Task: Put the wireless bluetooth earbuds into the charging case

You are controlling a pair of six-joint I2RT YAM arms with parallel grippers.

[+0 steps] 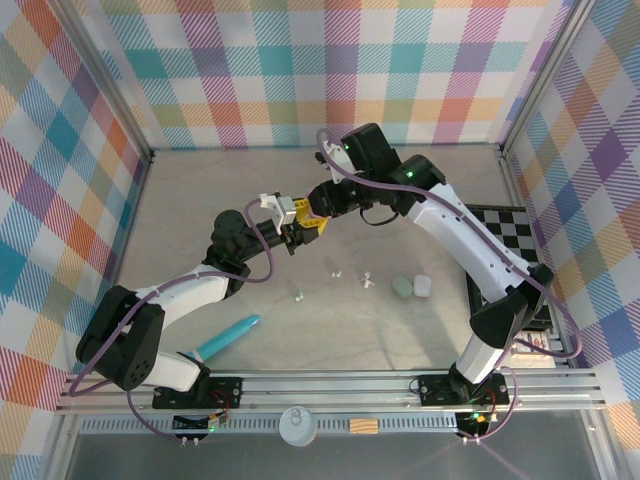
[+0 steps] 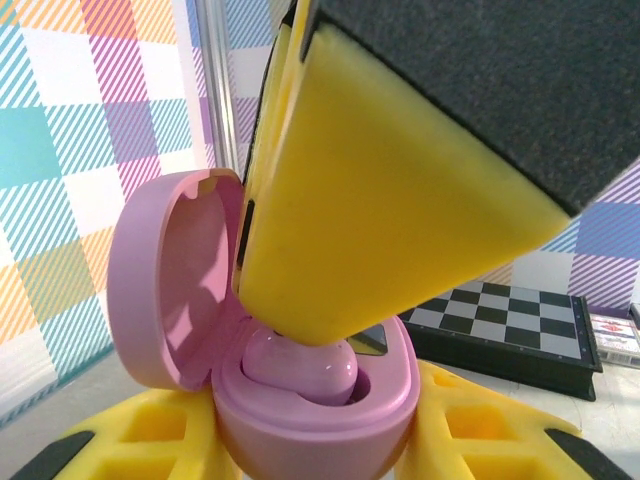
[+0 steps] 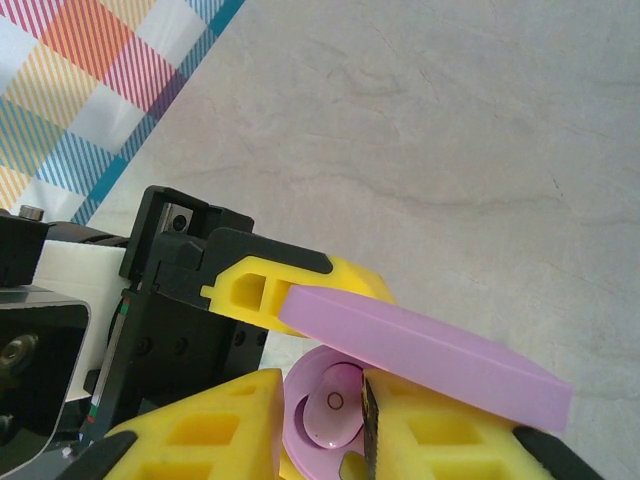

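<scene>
I am working over a gray table (image 1: pixel 420 340) inside checked walls (image 1: pixel 300 60). My left gripper (image 2: pixel 315 450) is squeezing the open pink case (image 2: pixel 170 290), low in the frame, with a pink earbud (image 2: pixel 300 368) sitting inside. My right gripper (image 3: pixel 330 430) is half hiding it, and I cannot tell if it is pinching.

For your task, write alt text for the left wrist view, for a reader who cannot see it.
An open pink charging case, gripped low between the left pincer's yellow fingers, holds a pink earbud in its well. The right pincer's large yellow finger hangs just above the earbud. Behind are plaid walls and a chessboard.
</scene>
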